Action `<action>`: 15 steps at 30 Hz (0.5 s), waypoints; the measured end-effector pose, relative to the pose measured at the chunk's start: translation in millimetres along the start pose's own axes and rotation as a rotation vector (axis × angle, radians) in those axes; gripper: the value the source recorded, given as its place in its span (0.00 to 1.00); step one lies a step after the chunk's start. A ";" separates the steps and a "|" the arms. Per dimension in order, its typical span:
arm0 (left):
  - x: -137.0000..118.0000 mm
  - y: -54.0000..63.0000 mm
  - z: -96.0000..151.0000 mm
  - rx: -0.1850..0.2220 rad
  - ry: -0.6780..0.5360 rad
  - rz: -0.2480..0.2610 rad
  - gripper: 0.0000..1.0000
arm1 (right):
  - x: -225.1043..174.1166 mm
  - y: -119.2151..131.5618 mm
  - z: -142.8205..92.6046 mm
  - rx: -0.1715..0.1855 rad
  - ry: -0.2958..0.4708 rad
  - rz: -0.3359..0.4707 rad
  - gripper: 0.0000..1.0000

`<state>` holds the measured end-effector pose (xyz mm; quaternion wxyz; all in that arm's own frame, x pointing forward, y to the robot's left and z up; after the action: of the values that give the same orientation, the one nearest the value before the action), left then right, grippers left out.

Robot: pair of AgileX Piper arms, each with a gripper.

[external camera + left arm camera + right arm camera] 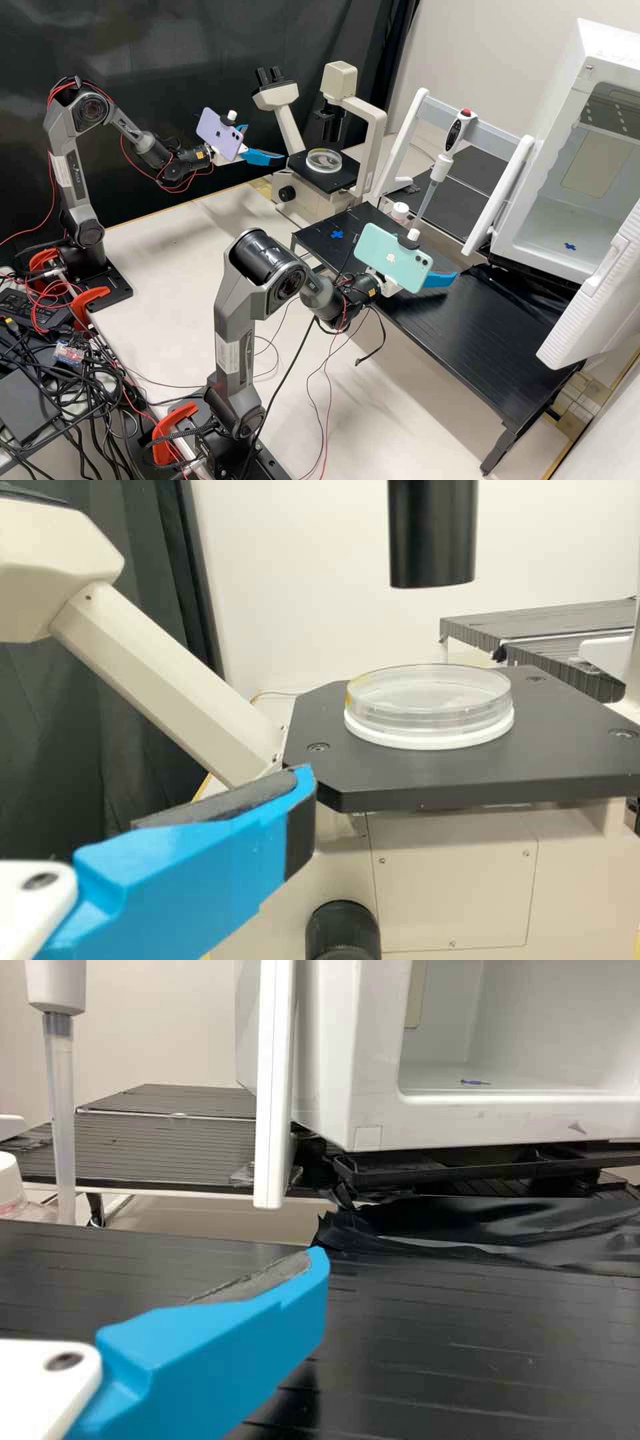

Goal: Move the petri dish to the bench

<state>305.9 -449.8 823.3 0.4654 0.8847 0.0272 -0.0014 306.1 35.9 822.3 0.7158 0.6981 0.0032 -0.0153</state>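
Observation:
The clear petri dish (324,160) lies flat on the black stage of the microscope; in the left wrist view the dish (430,702) rests on a white ring. My left gripper (267,143) stands open in front of the stage, apart from the dish; in its wrist view a finger of the gripper (300,805) shows low at the near side. Over the black bench (467,340) is my right gripper (441,279), partly behind its phone; in its wrist view the gripper (312,1285) is open, with nothing held.
Above the dish hangs the microscope's black condenser (432,535). A blue cross (337,234) marks the bench's near-left end. A pipette (448,157) hangs on a white stand by a capped bottle (399,213). At the right stands a white open-doored chamber (520,233).

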 end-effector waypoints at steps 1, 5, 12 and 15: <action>0.0 0.0 0.0 0.000 0.000 0.000 1.00 | 0.0 0.0 0.0 0.000 0.000 0.000 1.00; 0.0 0.0 0.0 0.000 0.000 0.000 1.00 | 0.0 0.0 0.0 0.000 0.000 0.000 1.00; 0.0 0.0 0.0 0.000 0.000 0.000 1.00 | -7.0 -5.1 -3.6 0.003 0.010 -0.015 1.00; 0.0 0.0 0.0 0.000 0.000 0.000 1.00 | -14.5 -8.4 -12.0 0.002 0.040 -0.026 1.00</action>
<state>305.9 -449.8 823.3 0.4654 0.8847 0.0272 -0.0014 291.5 47.9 813.9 0.7145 0.6991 0.0268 -0.0108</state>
